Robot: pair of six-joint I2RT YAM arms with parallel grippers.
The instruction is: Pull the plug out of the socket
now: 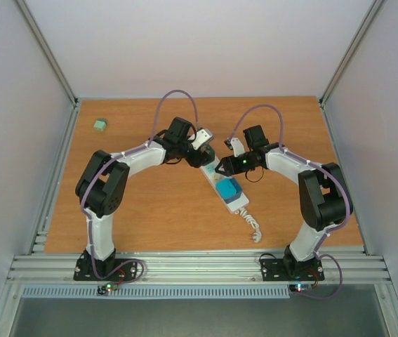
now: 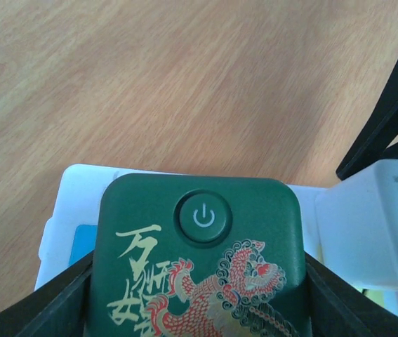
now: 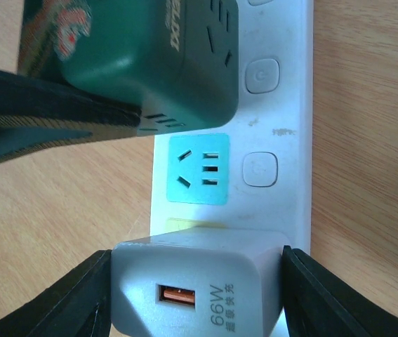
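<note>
Grip, left arm: the left gripper (image 2: 199, 305) has its jaws closed on the green plug cube (image 2: 202, 217), one black finger (image 2: 58, 305) against each flank.
Green plug cube: is held tilted above the far stretch of the socket (image 1: 239, 203).
Socket: lies slantwise in the middle of the bench (image 1: 149, 203) between the two arms, with its curly cord (image 1: 254, 228) toward the near edge.
Blue outlet panel (image 3: 197, 169): bare, between the two held bodies.
Grip, right arm: the right gripper (image 3: 197, 298) has its jaws clamped on the white charger (image 3: 199, 277), which sits seated.
Done: both grasps appear made.
Left: which arm pulls and which braces, I cannot tell, so what remains for each stays open.
</note>
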